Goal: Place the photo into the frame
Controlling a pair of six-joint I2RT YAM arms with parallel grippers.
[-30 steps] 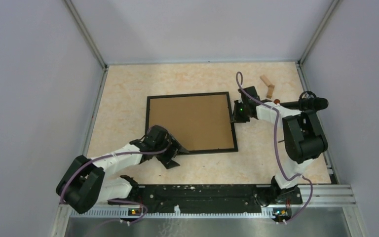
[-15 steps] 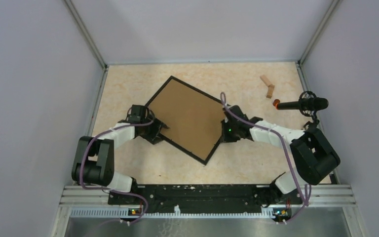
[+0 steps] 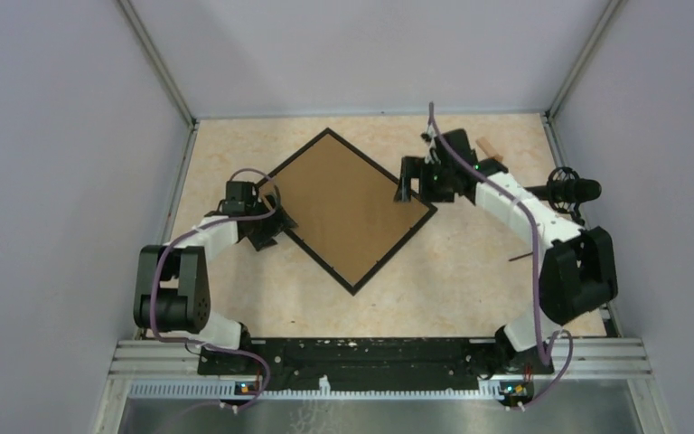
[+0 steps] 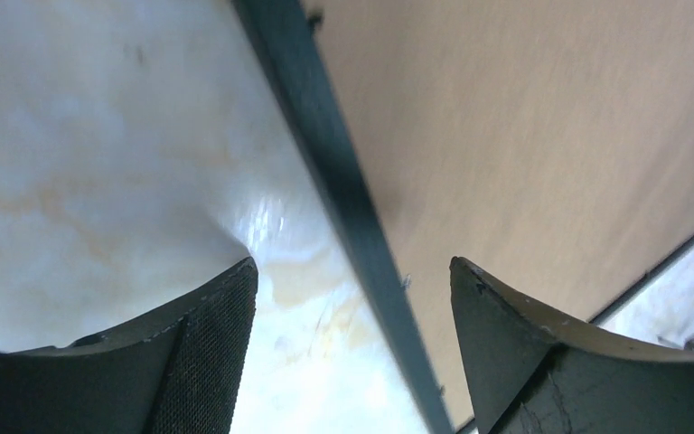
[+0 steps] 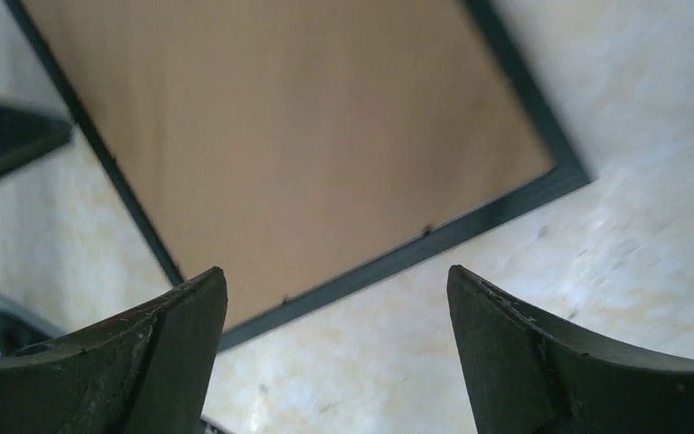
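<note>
Now, left gripper (image 4: 352, 269): we see jaws spread astride the frame (image 3: 348, 208) edge, gripping nothing.
Right gripper (image 5: 336, 276): spread wide above the frame, empty.

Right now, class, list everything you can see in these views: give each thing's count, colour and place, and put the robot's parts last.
frame: one, black edge, brown back facing up, lying mid-table turned like a diamond
wooden piece: at least one, tan, far right of the table, only partly visible
microphone-like rod: one, black, right edge of the table
table: one, beige marbled, under everything
left pincer: one, black, open, astride the frame's near-left edge
right pincer: one, black, open, over the frame's far-right edge
</note>
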